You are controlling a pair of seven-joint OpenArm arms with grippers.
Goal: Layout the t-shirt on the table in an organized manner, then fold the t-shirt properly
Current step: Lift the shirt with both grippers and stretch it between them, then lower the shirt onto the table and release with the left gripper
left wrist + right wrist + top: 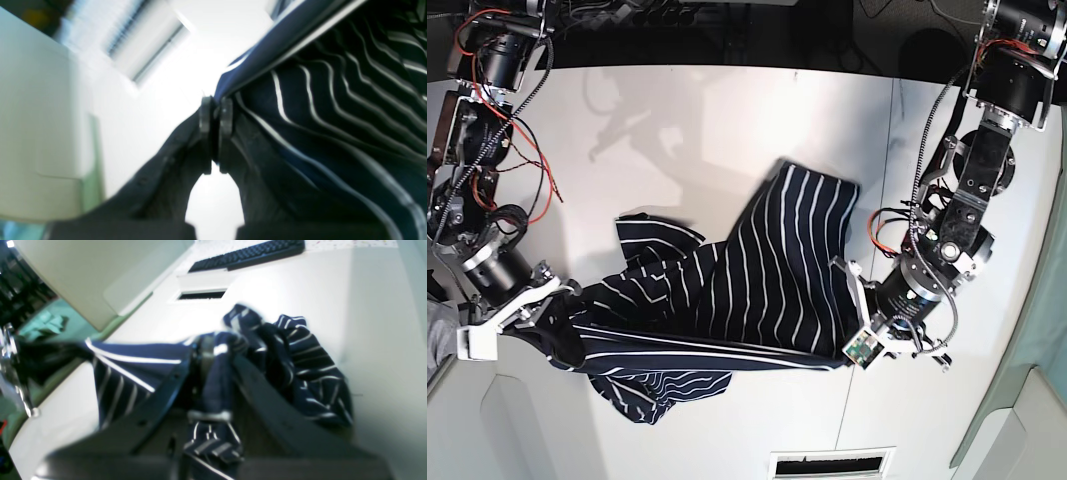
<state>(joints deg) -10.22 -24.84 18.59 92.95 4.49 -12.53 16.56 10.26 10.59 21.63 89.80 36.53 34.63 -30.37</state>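
Observation:
The navy t-shirt with thin white stripes lies crumpled on the white table, one edge pulled taut between my two grippers. My left gripper, on the right of the base view, is shut on that edge; in the left wrist view its tips pinch the fabric. My right gripper, on the left of the base view, is shut on the other end; in the right wrist view the shirt is bunched between and beyond the fingers.
A cable slot is cut in the table's near edge and also shows in the right wrist view. A black keyboard lies beyond it. A grey cloth shows at the left edge. A dark seam crosses the table.

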